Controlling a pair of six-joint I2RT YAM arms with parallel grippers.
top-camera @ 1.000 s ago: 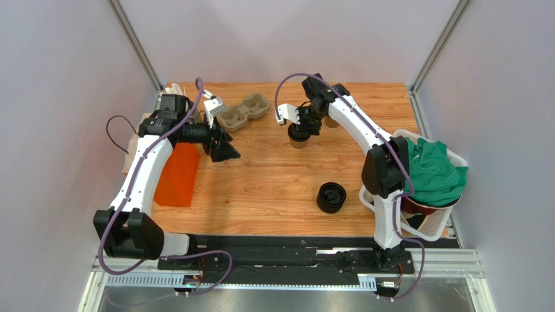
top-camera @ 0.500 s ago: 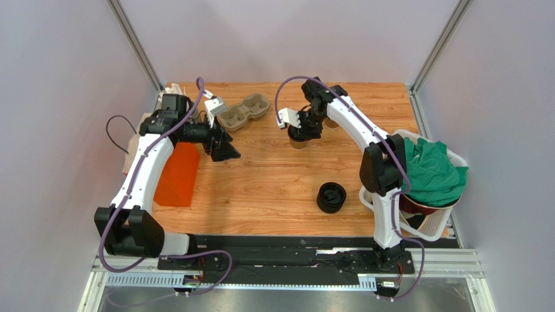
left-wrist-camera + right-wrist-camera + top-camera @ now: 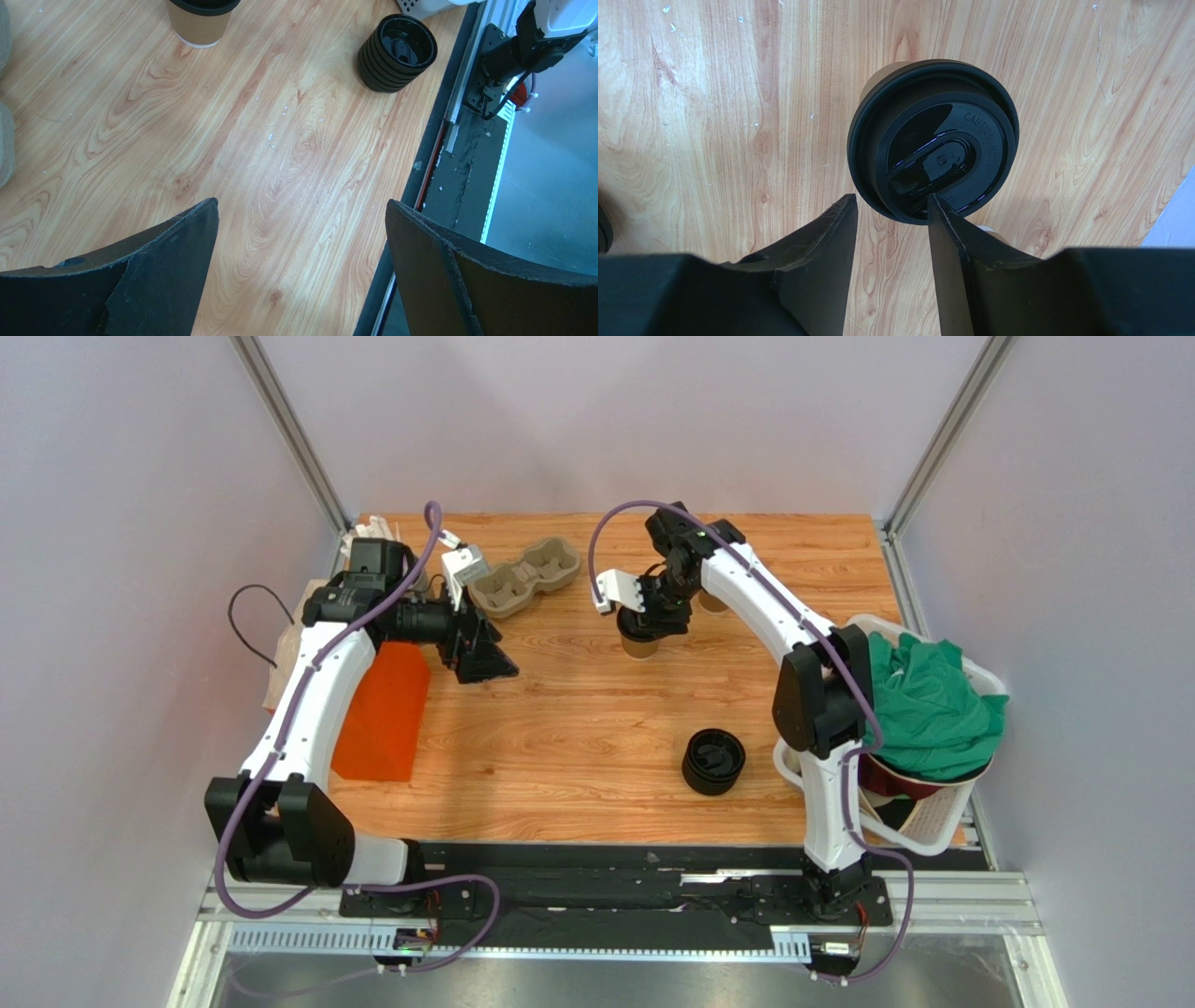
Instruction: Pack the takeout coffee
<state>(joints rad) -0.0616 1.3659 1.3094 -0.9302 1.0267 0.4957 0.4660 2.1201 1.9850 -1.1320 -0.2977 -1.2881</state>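
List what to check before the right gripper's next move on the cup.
1. Cup upright: ok.
2. Lid on the cup: ok, it covers the whole rim.
3. Right gripper centred on the lid: not ok. It sits at the lid's near edge, one jaw over the lid, the other outside the rim.
4. Jaw gap wide enough for the lid: not ok, narrower than the lid.
5. Fingers touching the lid: cannot tell.
6. Left gripper out of the way: ok, open over the table, apart from the cup.
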